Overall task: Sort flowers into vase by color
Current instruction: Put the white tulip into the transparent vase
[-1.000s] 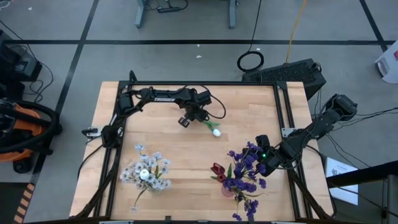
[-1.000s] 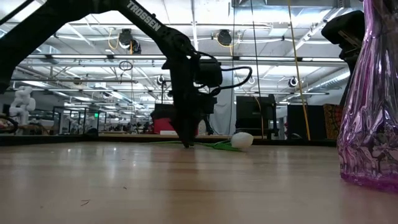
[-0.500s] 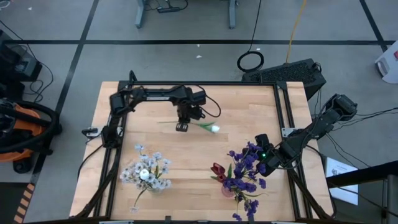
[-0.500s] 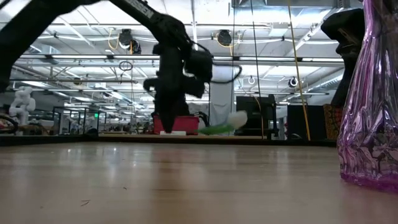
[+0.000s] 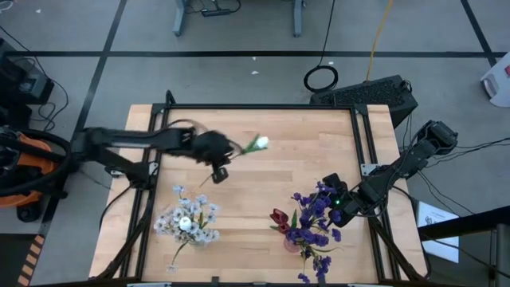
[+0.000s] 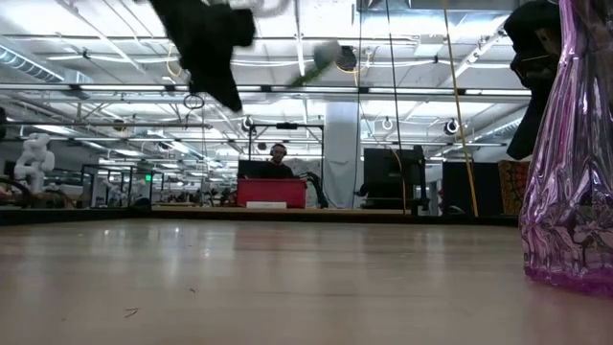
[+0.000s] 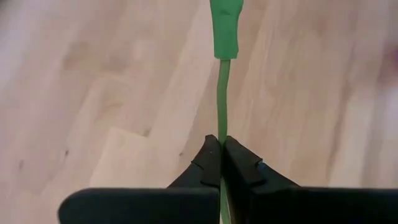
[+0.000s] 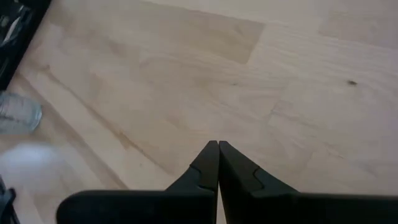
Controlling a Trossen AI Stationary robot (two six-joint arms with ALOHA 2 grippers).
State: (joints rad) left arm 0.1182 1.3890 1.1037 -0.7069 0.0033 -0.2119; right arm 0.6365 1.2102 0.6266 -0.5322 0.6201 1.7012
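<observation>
My left gripper (image 5: 217, 169) is high above the table's left middle, shut on a white tulip (image 5: 258, 143). In the low view the tulip's bloom (image 6: 326, 53) is up near my left gripper (image 6: 215, 67). A vase of white and pale-blue blossom clusters (image 5: 188, 222) stands near the front left. A purple vase (image 5: 307, 236) with purple sprigs and a dark red tulip (image 5: 279, 217) stands near the front right, and its purple glass wall (image 6: 571, 172) fills the low view's right edge. My right gripper (image 5: 338, 204) is shut just right of the purple sprigs and holds nothing. My left gripper pinches the white tulip's green stem (image 7: 221, 127) between its two fingertips (image 7: 205, 163), well below the bloom. A short tail of stem (image 5: 202, 182) sticks out past the fingers toward the near left. The tulip is lifted clear of the table and slants, its bloom toward the far right.
Black frame rails (image 5: 362, 143) run along the table's left, far and right sides. Bare wood (image 5: 303, 151) lies in the middle and far right. My right wrist view shows bare tabletop (image 8: 261, 81) under my right gripper (image 8: 217, 148).
My left gripper, shut on the stem, rose high and swung toward the table's left and slightly nearer. The white tulip, which lay on the table with its bloom toward the right, is lifted clear and has turned, so the bloom points toward the far right.
</observation>
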